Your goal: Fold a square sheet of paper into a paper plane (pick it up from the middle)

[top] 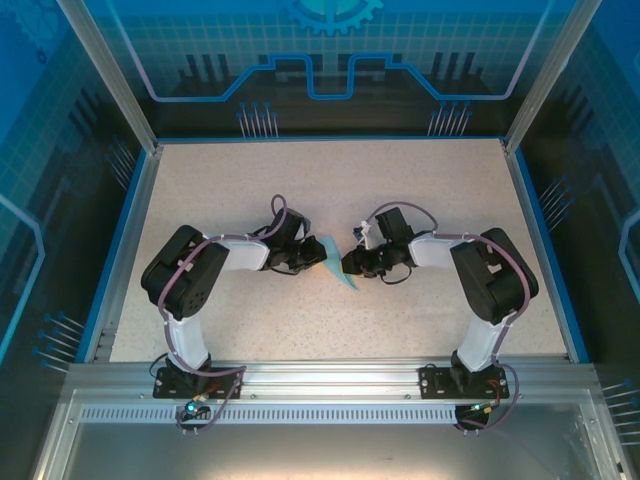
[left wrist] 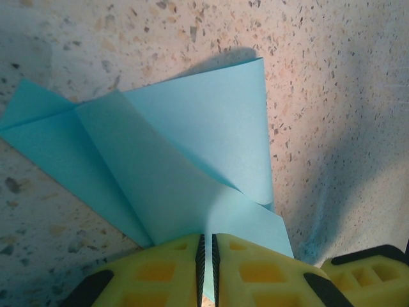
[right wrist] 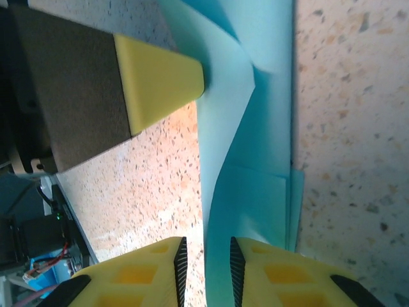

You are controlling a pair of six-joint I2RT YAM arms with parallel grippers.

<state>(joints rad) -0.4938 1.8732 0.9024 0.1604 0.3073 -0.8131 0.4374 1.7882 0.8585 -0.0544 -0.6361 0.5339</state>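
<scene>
The light-blue sheet of paper (top: pixel 338 270), folded into a layered paper plane shape with creased flaps, lies on the table's middle between both grippers. My left gripper (top: pixel 318 256) is shut on one edge of it. In the left wrist view the paper (left wrist: pixel 192 147) fans out from the pinched pads of that gripper (left wrist: pixel 208 238). My right gripper (top: pixel 352 264) faces it from the right. In the right wrist view its jaws (right wrist: pixel 206 246) stand slightly apart around a paper (right wrist: pixel 255 160) flap, with a gap on the left side. A left fingertip (right wrist: pixel 160 77) touches the paper beyond.
The speckled beige table (top: pixel 330 180) has blue rails on its left and right sides. Both arm bases (top: pixel 190 375) are bolted to the metal near edge. Bare tabletop lies behind and to both sides of the grippers.
</scene>
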